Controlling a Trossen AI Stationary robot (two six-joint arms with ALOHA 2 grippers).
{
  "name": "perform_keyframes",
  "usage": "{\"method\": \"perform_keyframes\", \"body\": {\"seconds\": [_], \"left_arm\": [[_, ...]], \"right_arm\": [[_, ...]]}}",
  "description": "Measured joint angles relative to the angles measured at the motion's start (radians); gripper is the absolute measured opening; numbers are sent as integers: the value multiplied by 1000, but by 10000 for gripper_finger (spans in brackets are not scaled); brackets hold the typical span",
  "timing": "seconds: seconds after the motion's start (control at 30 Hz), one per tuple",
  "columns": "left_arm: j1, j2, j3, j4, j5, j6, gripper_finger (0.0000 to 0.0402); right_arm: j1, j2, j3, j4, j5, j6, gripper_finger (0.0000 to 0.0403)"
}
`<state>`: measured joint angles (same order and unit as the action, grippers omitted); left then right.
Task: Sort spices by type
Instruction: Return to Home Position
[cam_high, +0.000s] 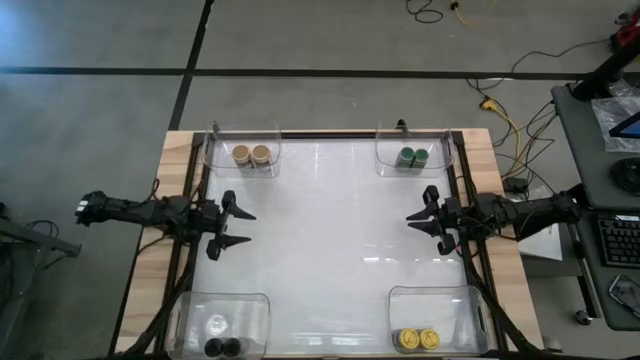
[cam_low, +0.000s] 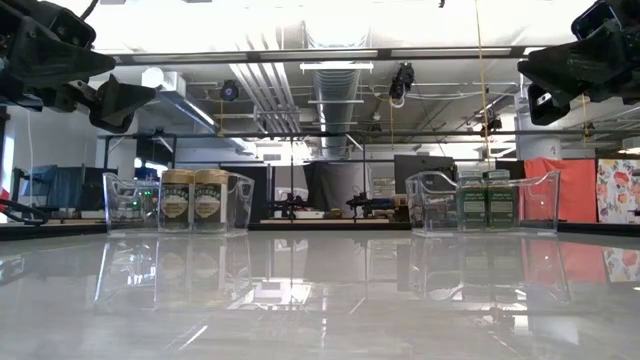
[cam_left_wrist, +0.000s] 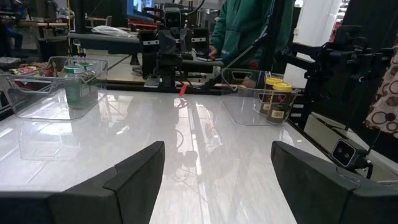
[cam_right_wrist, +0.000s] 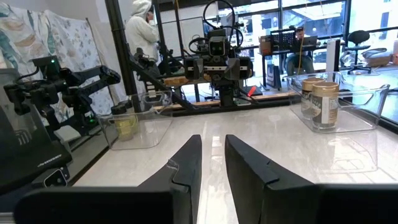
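Four clear tubs stand at the table's corners, each with two small jars standing in it. The tan-lidded jars are far left, the green-lidded far right, the black-lidded near left, the yellow-lidded near right. My left gripper hovers wide open and empty at the table's left side, pointing right; it also shows in its wrist view. My right gripper hovers empty at the right side, pointing left, with only a narrow gap between its fingers in its wrist view.
A small whitish thing lies in the near left tub beside the black-lidded jars. The white tabletop between the two grippers is bare. A dark frame rail runs along the far edge. People stand beyond the table: one in green, one in white.
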<state>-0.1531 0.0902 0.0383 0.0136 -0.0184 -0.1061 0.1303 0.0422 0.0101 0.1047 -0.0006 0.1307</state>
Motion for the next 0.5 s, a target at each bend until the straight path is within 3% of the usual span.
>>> {"method": "perform_keyframes", "body": {"seconds": [0.5], "left_arm": [[0, 0, 0, 0, 0, 0, 279]], "right_arm": [[0, 0, 0, 0, 0, 0, 86]]}}
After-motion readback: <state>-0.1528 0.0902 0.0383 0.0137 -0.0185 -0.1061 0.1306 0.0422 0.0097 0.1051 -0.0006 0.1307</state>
